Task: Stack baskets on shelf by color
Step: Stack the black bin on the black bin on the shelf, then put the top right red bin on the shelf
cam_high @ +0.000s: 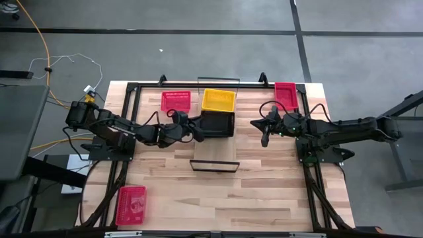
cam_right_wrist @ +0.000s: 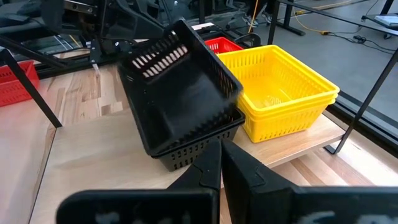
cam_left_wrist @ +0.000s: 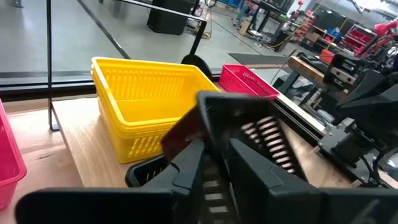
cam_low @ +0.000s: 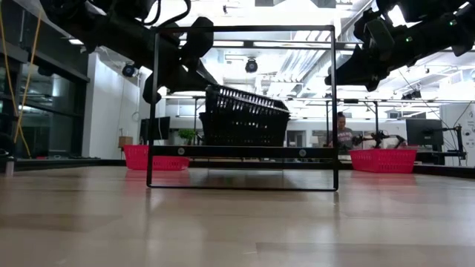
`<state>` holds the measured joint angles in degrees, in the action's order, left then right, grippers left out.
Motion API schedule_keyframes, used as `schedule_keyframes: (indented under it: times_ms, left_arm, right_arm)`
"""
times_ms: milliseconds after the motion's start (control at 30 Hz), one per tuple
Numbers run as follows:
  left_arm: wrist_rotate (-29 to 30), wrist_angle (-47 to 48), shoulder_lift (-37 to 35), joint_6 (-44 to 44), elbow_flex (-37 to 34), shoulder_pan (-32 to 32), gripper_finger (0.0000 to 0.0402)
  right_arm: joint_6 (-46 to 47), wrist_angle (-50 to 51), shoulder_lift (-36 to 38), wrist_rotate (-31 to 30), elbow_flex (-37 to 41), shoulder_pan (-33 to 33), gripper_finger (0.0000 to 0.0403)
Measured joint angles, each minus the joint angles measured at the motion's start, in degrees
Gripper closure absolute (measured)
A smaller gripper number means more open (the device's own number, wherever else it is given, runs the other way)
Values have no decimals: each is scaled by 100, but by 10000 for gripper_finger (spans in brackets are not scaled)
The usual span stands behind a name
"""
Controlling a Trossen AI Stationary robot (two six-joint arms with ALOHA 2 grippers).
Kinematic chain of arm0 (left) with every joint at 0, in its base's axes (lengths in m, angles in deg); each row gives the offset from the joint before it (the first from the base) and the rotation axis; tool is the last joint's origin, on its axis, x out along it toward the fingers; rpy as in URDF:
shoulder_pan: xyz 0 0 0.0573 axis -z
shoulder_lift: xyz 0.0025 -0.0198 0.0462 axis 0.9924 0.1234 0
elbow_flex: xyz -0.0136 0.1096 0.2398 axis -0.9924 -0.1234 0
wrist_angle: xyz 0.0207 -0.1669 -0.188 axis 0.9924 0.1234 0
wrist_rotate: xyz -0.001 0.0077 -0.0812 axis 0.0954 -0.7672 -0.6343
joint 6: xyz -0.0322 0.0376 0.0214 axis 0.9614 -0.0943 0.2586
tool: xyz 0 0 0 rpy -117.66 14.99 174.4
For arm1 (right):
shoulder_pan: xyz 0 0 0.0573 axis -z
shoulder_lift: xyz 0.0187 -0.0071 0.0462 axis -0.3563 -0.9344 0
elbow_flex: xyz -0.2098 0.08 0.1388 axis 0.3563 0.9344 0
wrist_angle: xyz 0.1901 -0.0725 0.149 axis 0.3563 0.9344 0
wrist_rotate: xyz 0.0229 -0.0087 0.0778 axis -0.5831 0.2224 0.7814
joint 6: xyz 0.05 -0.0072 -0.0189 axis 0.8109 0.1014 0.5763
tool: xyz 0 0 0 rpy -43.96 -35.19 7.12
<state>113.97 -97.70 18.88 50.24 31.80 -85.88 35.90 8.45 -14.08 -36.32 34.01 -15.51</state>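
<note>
The left gripper [cam_high: 198, 127] had its jaws closed on the rim of a tilted black basket [cam_right_wrist: 180, 87], which leaned into a second black basket [cam_right_wrist: 196, 146] resting flat beneath it on the shelf [cam_high: 215, 149]. The right gripper [cam_high: 266, 125] hung over the tabletop [cam_high: 264, 192] just beside the shelf's right edge; its jaws appeared closed and held nothing.

Black baskets: two, one canted in the other, at mid-shelf. Yellow baskets [cam_high: 219, 100]: a nested stack, apparently two going by the doubled rim in the right wrist view, touching the black pair on the far side. Pink-red baskets: three, all on the tabletop, well apart. One [cam_high: 175, 100] lay just left of the yellow stack, one [cam_high: 286, 94] at the far right corner, and one [cam_high: 131, 204] at the near left corner.

All baskets were shallow rectangular trays with slotted walls and a rolled rim. The shelf was a pale plank carried by thin black wire frames [cam_low: 241, 107] at its short ends, lying across the middle of the tabletop.
</note>
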Motion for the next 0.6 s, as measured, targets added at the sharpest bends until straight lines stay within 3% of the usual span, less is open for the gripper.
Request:
schedule_keyframes:
  times_ms: [233,600]
  left_arm:
    - [-252,-3,-180,-46,0,0,306]
    - [-391,86,-990,-863,0,41,275]
  right_arm:
    - [0,15,0,0,0,0,403]
    - [2,16,0,0,0,1,403]
